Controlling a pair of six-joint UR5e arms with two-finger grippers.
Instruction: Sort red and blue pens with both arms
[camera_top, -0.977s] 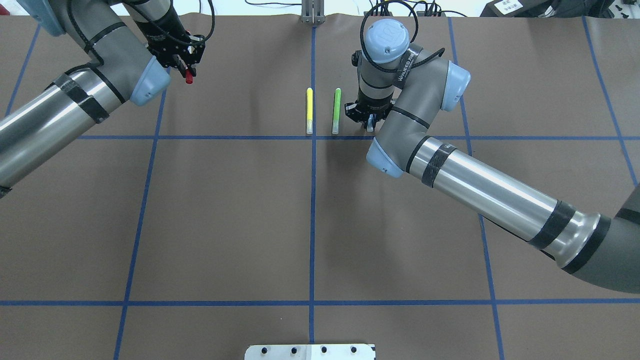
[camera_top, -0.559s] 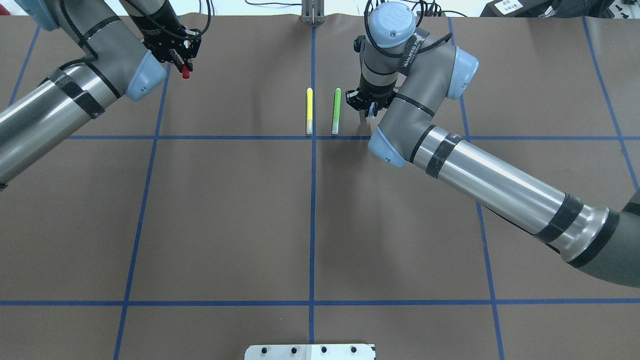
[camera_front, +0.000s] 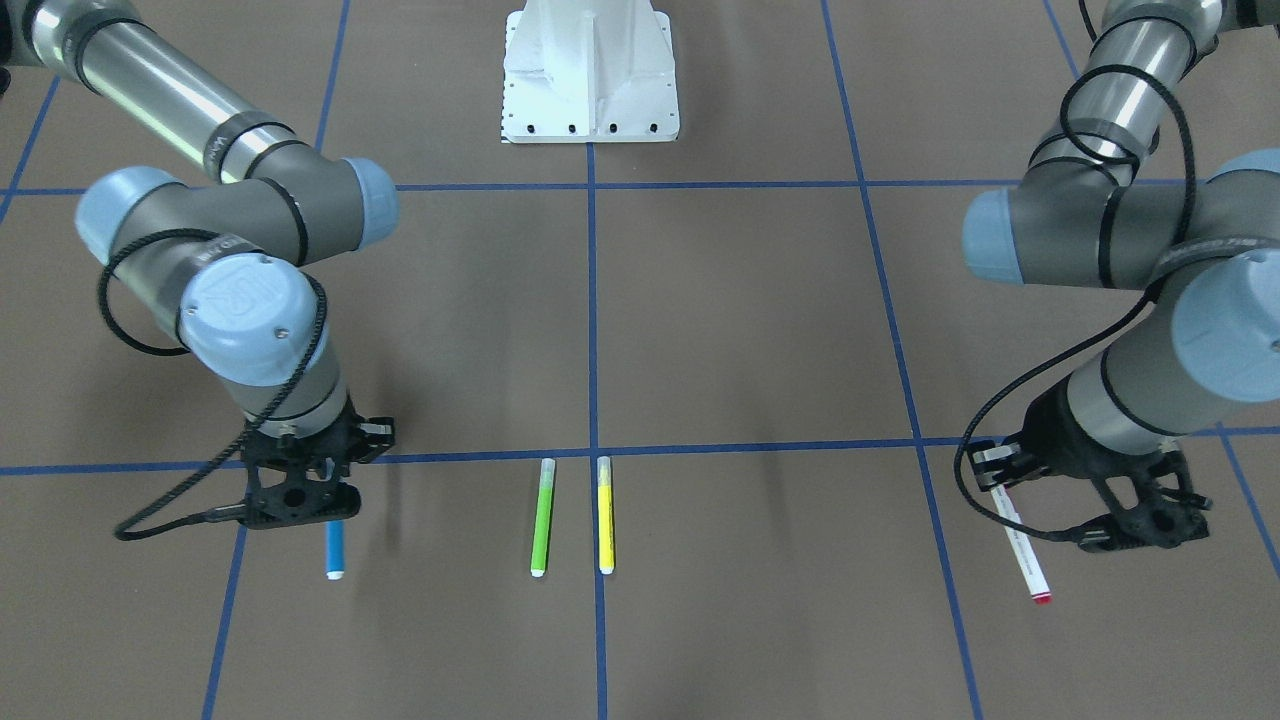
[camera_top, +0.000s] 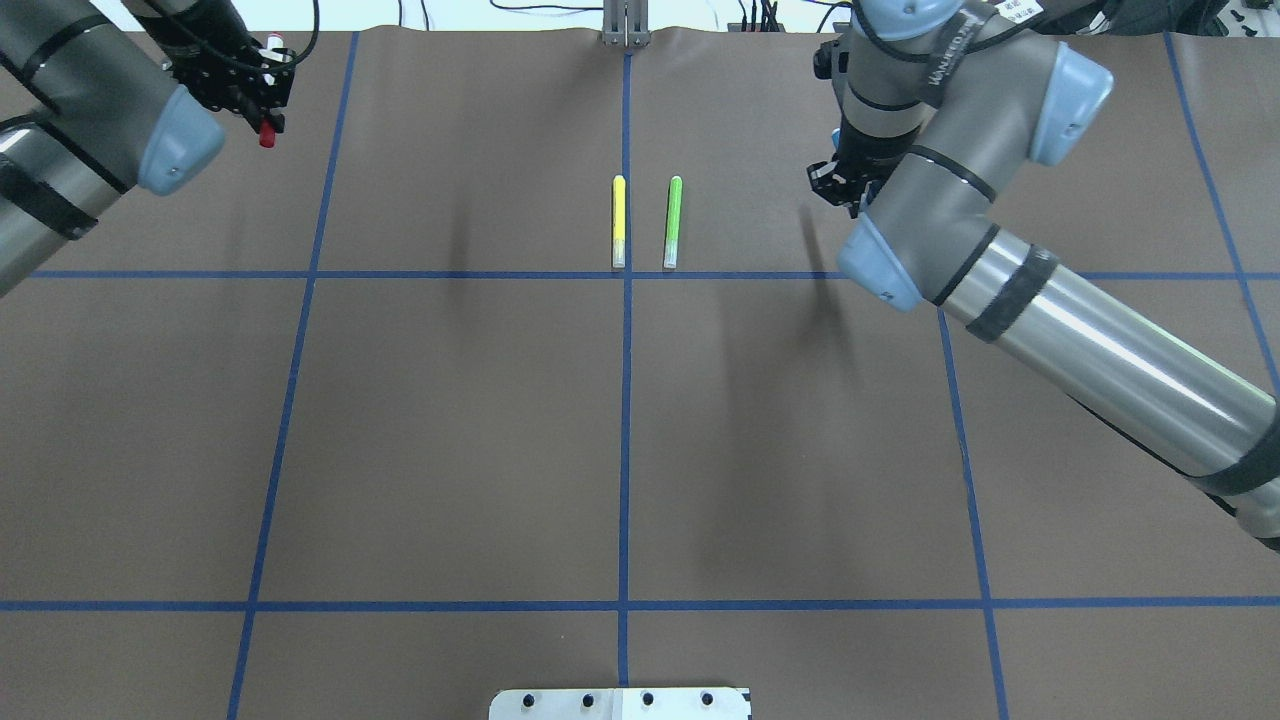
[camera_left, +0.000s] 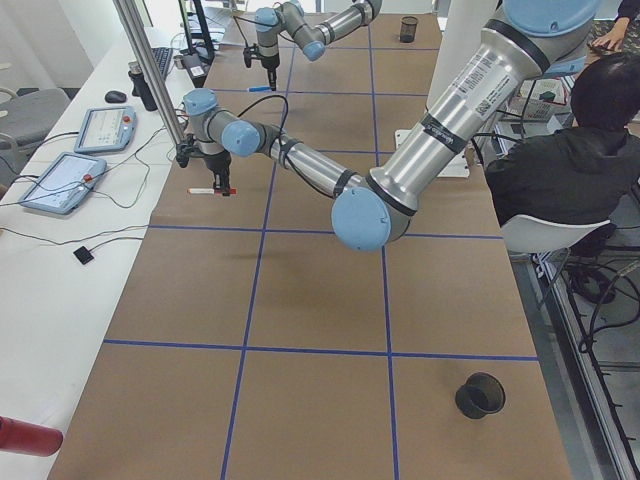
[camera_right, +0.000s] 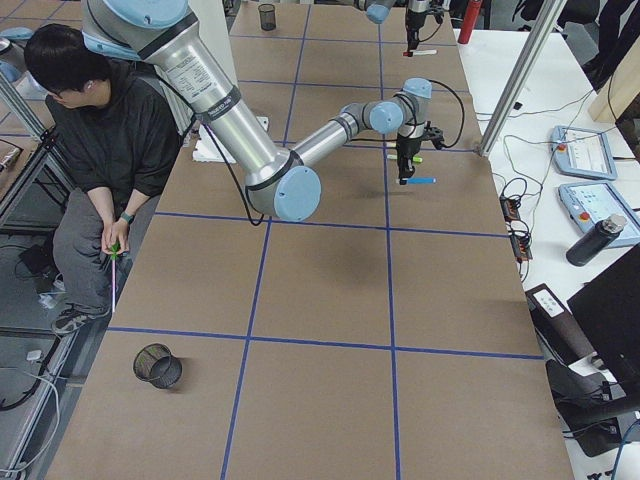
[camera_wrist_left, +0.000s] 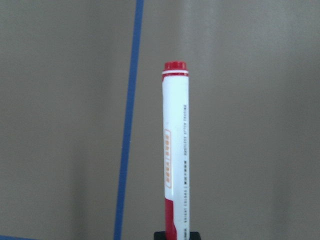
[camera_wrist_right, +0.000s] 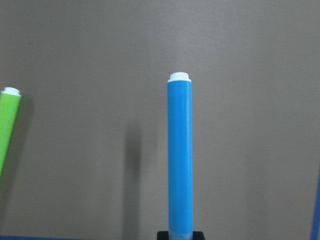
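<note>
My left gripper (camera_top: 258, 100) is shut on the cap end of the red pen (camera_front: 1022, 547), a white barrel with a red tip. It hangs level over the far left square, the red pen (camera_wrist_left: 174, 150) pointing away from the wrist camera. My right gripper (camera_front: 322, 512) is shut on the blue pen (camera_front: 335, 550), held well above the table right of the two lying markers. The blue pen (camera_wrist_right: 180, 155) has a white end and casts a shadow beside it. In the overhead view the right arm hides it.
A yellow marker (camera_top: 619, 222) and a green marker (camera_top: 673, 222) lie side by side by the centre line. A black mesh cup (camera_left: 481, 396) stands near each table end. A seated person (camera_right: 100, 130) is beside the robot's base plate (camera_front: 590, 70).
Both arms have swung outward. The left one carried the red pen further left and back; the right one carried the blue pen right, away from the green marker.
</note>
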